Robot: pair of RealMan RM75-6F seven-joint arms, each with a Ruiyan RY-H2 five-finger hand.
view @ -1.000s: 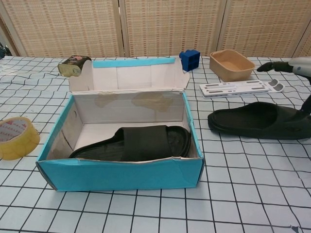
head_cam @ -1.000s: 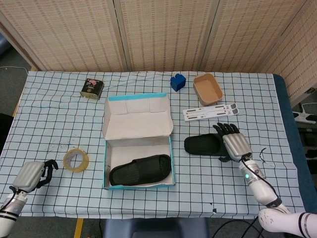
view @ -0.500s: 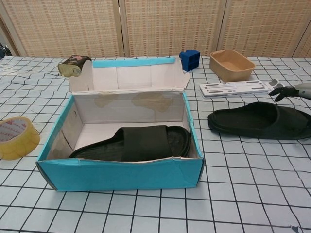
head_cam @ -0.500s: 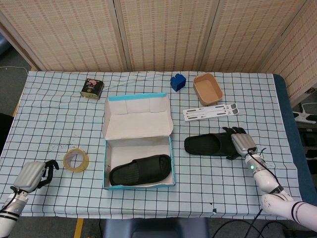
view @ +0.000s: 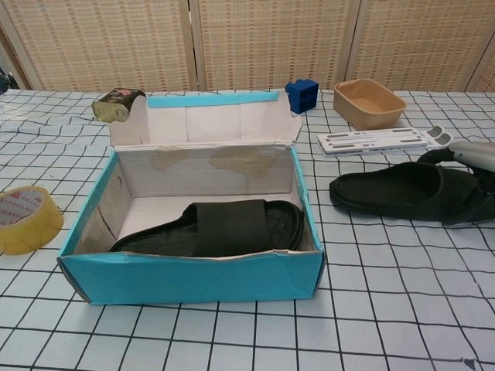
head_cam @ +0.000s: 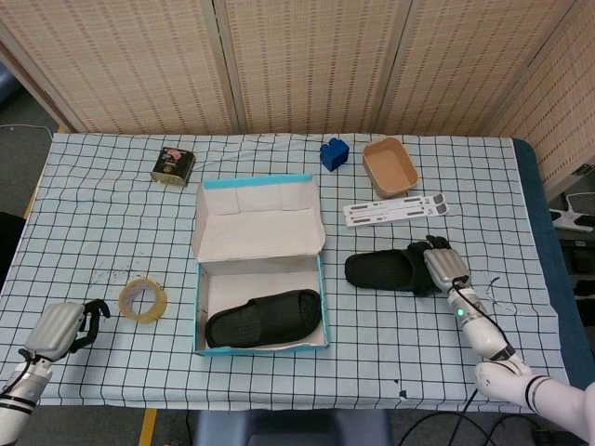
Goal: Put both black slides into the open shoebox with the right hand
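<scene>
One black slide (head_cam: pixel 264 319) already sits in the open shoebox (head_cam: pixel 259 269) mid-table. The second slide (head_cam: pixel 383 271) lies on the cloth just right of it, right hand (head_cam: pixel 444 267) gripping its right end. Left hand (head_cam: pixel 58 329) sits curled at the front-left corner, beside the tape roll (head_cam: pixel 143 300).

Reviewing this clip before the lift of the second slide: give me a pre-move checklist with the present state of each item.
1. Right hand on the toe end of the second slide: ok, its fingers wrap that end.
2. Firm grip: cannot tell; the slide lies flat on the table.
3. Shoebox open, lid upright: ok.
4. Room in the box: ok; the first slide lies along the front, bare floor behind.
5. Path from slide to box free: ok.
6. Left hand away, near the tape roll: ok.
</scene>
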